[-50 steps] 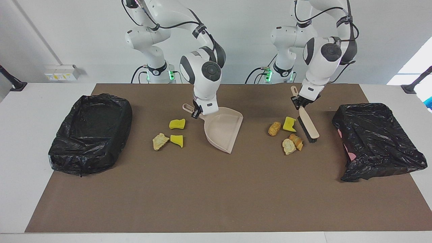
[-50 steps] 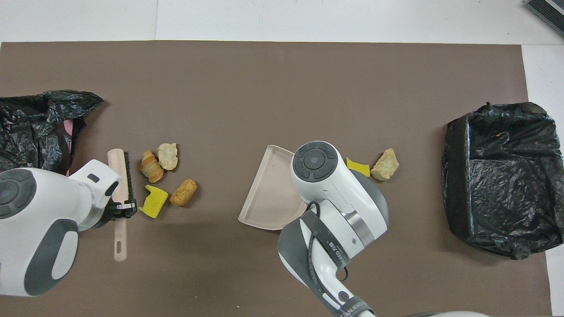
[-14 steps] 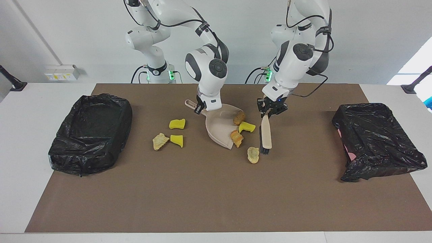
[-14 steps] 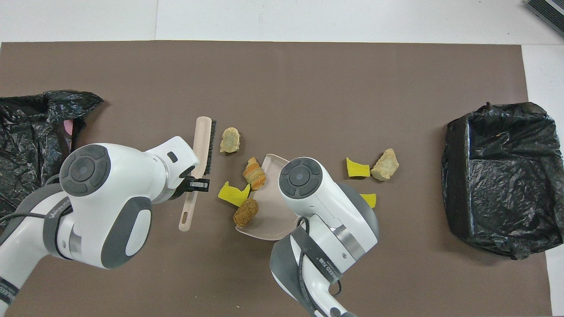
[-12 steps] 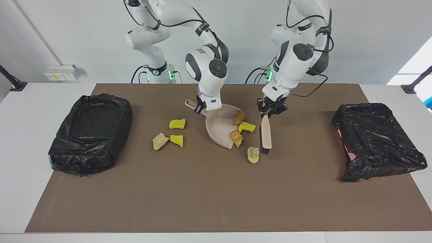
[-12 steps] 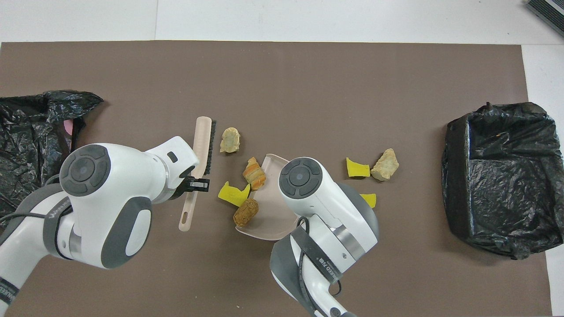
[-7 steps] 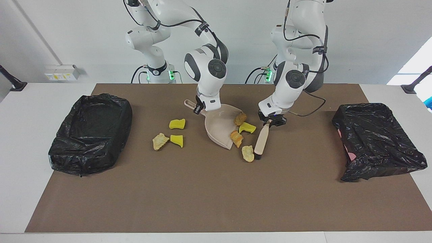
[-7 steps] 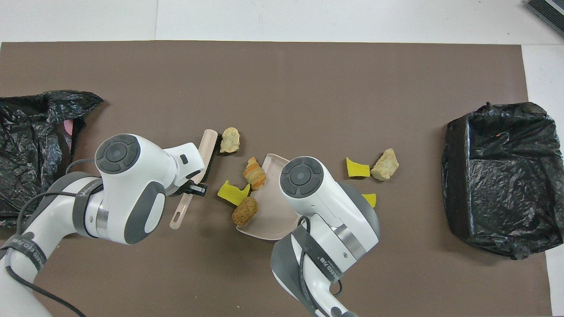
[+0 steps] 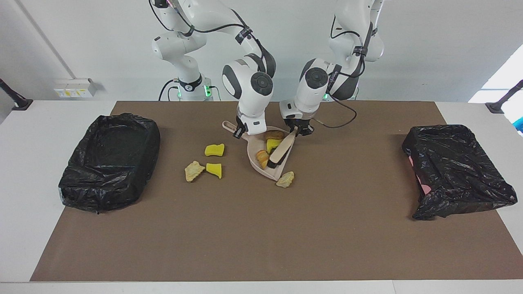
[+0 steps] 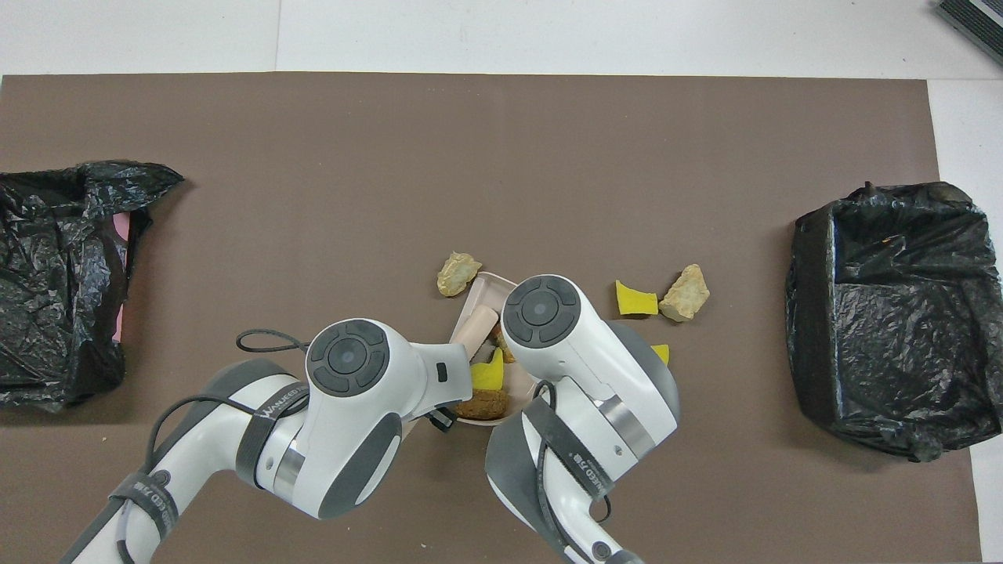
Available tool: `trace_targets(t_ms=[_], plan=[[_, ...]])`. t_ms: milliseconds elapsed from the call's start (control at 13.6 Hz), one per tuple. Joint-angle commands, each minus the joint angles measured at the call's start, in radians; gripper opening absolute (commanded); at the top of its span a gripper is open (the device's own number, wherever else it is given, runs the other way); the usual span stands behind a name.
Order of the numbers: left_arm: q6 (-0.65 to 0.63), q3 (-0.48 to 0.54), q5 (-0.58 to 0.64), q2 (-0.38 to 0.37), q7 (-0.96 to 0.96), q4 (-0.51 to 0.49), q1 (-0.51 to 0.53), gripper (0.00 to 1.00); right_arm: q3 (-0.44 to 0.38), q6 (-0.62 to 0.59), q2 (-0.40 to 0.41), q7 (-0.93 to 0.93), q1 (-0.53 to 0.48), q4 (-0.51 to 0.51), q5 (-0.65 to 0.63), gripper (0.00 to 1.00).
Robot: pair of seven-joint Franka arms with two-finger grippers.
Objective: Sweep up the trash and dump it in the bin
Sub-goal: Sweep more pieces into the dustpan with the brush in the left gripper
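Brush point(image 9: 280, 152) in dustpan point(image 9: 261, 163), apparently among trash point(image 9: 273, 144)

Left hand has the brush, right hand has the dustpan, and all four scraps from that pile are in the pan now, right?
Not all four. The facing view shows three scraps in the dustpan; a pale beige lump lies on the mat beside its lip. The left hand does hold the brush, the right hand the dustpan.

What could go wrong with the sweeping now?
The pale lump sits just off the dustpan lip, so the brush may have missed it and could leave it on the mat. The pieces already in the pan could spill if it tips on the way to a bin. Three scraps beside the pan are unswept.
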Motion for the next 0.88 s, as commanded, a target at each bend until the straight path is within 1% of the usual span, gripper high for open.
trace_targets(t_ms=[0,74,147,221,295,368,442,515,589,663,736,810], plan=[[-0.036,0.015,-0.016,-0.012,0.028,0.046,0.073,0.0,0.006,-0.024,-0.011,-0.025,-0.02,-0.001,-0.019,0.0],[-0.049,0.015,-0.014,-0.007,0.028,0.072,0.094,0.0,0.006,-0.026,-0.013,-0.025,-0.02,-0.001,-0.019,0.0],[-0.087,0.017,-0.007,-0.006,0.031,0.111,0.101,0.0,0.008,-0.026,-0.013,-0.025,-0.02,-0.001,-0.019,0.0],[-0.113,0.018,-0.005,-0.001,0.066,0.138,0.131,0.0,0.007,-0.029,-0.013,-0.025,-0.02,-0.001,-0.019,0.0],[-0.116,0.02,-0.005,-0.003,0.073,0.147,0.15,0.0,0.006,-0.029,-0.013,-0.025,-0.022,0.0,-0.019,0.0],[-0.089,0.02,-0.005,-0.003,0.083,0.135,0.173,0.0,0.006,-0.03,-0.019,-0.028,-0.026,0.0,-0.019,0.0],[-0.052,0.018,0.002,0.012,0.124,0.133,0.226,0.0,0.006,-0.032,-0.028,-0.034,-0.034,0.0,-0.019,0.0],[-0.014,0.018,0.003,0.052,0.172,0.135,0.246,0.0,0.006,-0.03,-0.045,-0.037,-0.048,0.002,-0.017,0.0],[0.04,0.018,0.004,0.112,0.22,0.136,0.251,0.0,0.008,-0.029,-0.052,-0.045,-0.064,0.007,-0.014,0.0],[0.101,0.018,0.003,0.149,0.253,0.123,0.248,0.0,0.008,-0.023,-0.056,-0.046,-0.071,0.008,-0.007,0.0],[0.127,0.017,0.003,0.154,0.257,0.11,0.237,0.0,0.008,-0.017,-0.056,-0.029,-0.069,0.005,-0.004,0.0],[0.117,0.011,0.003,0.151,0.254,0.112,0.222,0.0,0.008,-0.012,-0.06,0.028,-0.06,0.002,-0.004,0.0]])
